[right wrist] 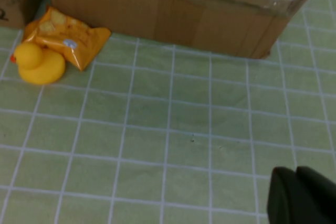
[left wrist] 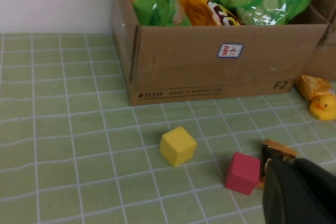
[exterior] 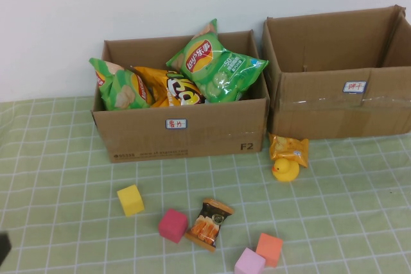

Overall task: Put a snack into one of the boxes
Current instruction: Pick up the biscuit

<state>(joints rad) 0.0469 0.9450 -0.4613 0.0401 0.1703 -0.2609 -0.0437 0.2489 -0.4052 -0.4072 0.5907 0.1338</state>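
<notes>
Lying well away from the left gripper (left wrist: 299, 192) — brown snack packet (exterior: 209, 223); right gripper (right wrist: 302, 198) apart — grips unreadable.

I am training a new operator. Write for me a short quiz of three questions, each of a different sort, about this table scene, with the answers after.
1. True or false: the left box already holds chip bags.
2. Multiple choice: what lies right beside the rubber duck? A) the yellow cube B) a small orange snack packet C) the pink cube
3. Short answer: which loose snack lies next to the red cube, and where are the two grippers?

Key
1. True.
2. B, the orange snack packet, in front of the right box.
3. The dark snack packet. The left gripper is at the far left, well away from that packet; the right gripper is over bare cloth, away from the objects.
</notes>
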